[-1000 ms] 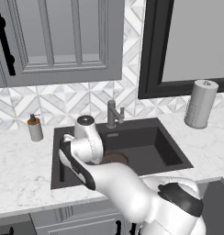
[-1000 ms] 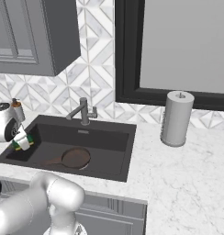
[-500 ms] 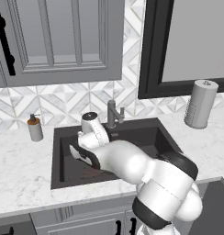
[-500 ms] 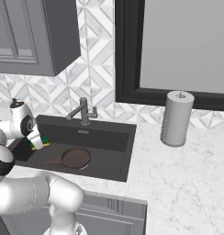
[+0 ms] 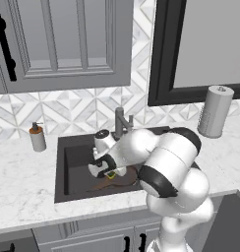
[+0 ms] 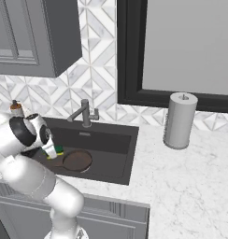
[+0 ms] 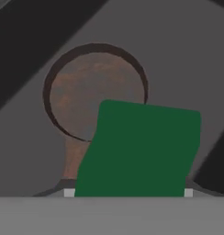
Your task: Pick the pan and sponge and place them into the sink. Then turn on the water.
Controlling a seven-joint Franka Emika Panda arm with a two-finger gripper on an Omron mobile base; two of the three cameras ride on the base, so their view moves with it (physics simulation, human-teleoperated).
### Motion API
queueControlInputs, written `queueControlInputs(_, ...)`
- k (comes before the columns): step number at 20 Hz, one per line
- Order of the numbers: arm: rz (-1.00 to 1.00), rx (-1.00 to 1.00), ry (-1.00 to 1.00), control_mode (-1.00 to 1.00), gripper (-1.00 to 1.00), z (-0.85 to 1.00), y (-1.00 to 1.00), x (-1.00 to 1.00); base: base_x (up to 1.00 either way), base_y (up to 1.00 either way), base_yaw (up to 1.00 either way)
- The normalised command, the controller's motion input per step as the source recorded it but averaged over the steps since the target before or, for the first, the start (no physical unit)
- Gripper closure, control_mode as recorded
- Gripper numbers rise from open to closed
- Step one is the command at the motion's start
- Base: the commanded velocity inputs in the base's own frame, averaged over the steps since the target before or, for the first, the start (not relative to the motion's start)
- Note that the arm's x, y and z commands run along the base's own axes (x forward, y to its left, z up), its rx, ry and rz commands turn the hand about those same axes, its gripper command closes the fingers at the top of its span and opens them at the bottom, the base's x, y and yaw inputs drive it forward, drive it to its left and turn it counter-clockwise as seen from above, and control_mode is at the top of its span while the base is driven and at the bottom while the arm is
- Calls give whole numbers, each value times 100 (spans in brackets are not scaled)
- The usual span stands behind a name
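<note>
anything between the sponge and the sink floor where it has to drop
The pan already lies in the sink, partly under the sponge held in the gripper. It could land on the pan; bare sink floor lies beside it. Nothing else is visible below.

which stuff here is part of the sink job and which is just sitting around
Job:
pan, lying in the sink
sponge, held in the gripper above the pan
faucet

Just there:
soap dispenser
paper towel roll
</note>
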Motion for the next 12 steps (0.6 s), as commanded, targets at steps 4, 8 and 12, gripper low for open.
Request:
queueControlInputs(4, -1, -11, 1, -100, 100, -58, -14, 43, 0, 0, 0)
queueControlInputs(8, 0, -12, 1, -100, 100, -49, 0, 57, 0, 0, 0)
queueControlInputs(12, 0, -10, 2, -100, 100, -41, 4, 68, 0, 0, 0)
